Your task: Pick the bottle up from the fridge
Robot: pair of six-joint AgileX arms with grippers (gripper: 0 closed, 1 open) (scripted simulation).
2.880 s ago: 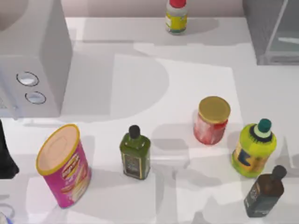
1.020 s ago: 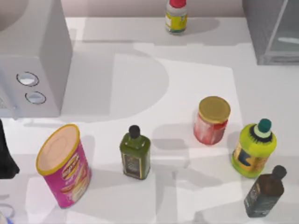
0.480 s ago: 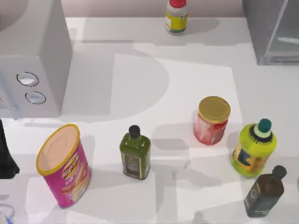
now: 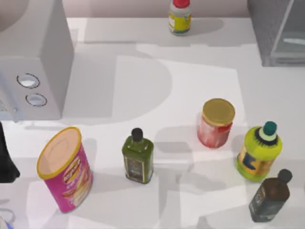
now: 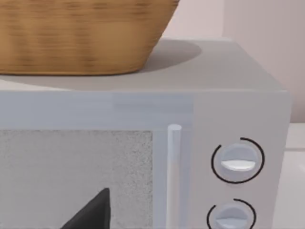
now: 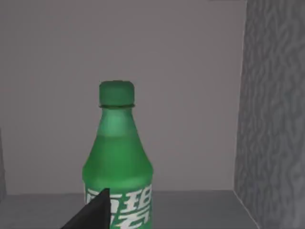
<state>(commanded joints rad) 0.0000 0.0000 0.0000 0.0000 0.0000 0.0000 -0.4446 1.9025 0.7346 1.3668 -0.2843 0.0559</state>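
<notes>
The bright green bottle (image 6: 117,162) with a green cap stands upright on the grey floor inside the fridge (image 6: 271,119), seen straight ahead in the right wrist view. A black tip of my right gripper (image 6: 93,212) pokes up in front of the bottle's white-lettered label, a short way off. From above, the fridge (image 4: 267,28) is the grey cabinet with a glassy panel at the table's far right corner. My left arm (image 4: 5,157) is parked at the table's left edge, and its gripper (image 5: 90,212) faces the pale grey box with two dials.
Pale grey dial box (image 4: 33,57) with a wicker basket (image 5: 81,33) on top at far left. On the table: pink can (image 4: 64,169), dark green bottle (image 4: 138,156), red jar (image 4: 217,123), yellow-green bottle (image 4: 259,151), brown bottle (image 4: 270,196), white red-capped bottle (image 4: 179,16).
Nothing on the table has moved. Only the faint shadows near the front right of the table have shifted slightly.
</notes>
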